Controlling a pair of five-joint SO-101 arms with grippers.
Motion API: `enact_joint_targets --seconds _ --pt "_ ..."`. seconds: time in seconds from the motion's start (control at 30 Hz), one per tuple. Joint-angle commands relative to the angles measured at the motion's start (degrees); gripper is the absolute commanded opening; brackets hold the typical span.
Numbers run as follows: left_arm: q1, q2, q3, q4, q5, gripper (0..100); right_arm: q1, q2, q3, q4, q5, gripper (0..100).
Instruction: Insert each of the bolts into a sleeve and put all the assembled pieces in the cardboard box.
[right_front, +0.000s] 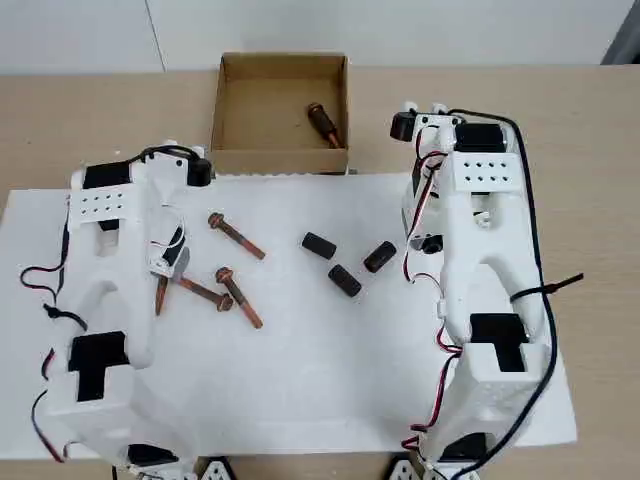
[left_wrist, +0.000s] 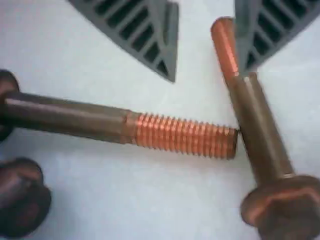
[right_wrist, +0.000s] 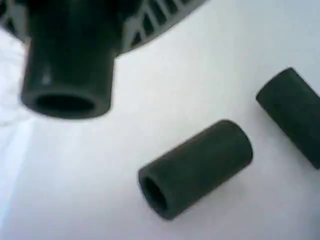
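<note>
Several copper bolts lie on the white mat's left half: one (right_front: 237, 235) farther back, two (right_front: 205, 292) (right_front: 238, 297) crossing, and one (right_front: 162, 293) under my left gripper (right_front: 168, 268). In the left wrist view the left gripper (left_wrist: 207, 70) is open, and this bolt (left_wrist: 260, 135) has its threaded tip against one finger (left_wrist: 275, 30); another bolt (left_wrist: 120, 125) lies beside it. Three black sleeves (right_front: 318, 245) (right_front: 344, 280) (right_front: 380, 256) lie mid-mat. My right gripper (right_front: 425, 243) is shut on a further sleeve (right_wrist: 67, 75), held above two loose ones (right_wrist: 197, 167) (right_wrist: 292, 115).
The cardboard box (right_front: 230, 105) stands at the back, beyond the mat, with one assembled bolt-and-sleeve piece (right_front: 325, 122) inside. The white mat (right_front: 320, 380) has bare room toward the front. Both arm bases stand at the front corners.
</note>
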Motion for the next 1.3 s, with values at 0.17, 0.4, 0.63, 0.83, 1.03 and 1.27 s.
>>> enact_joint_targets --seconds 0.17,0.4,0.63,0.83,1.03,1.27 --pt "-0.35 -0.26 -2.33 -3.87 -0.26 8 0.48 -3.38 -0.26 0.31 0.79 0.3" --pt "-0.62 0.0 -2.33 -5.63 -0.18 8 0.31 -3.38 -0.26 0.31 0.79 0.3" --pt "-4.57 5.1 -2.33 -6.95 -0.97 8 0.22 -3.38 -0.26 0.31 0.79 0.3" --pt "-4.31 6.24 -2.33 -7.74 -1.32 8 0.22 -3.38 -0.26 0.31 0.79 0.3" --pt "-4.4 6.59 -2.15 -9.93 -1.23 8 0.22 -3.3 -0.26 0.31 0.79 0.3" --pt "-4.4 12.57 -2.15 -11.08 -1.05 5 0.22 -2.59 -0.26 0.22 0.79 0.3"
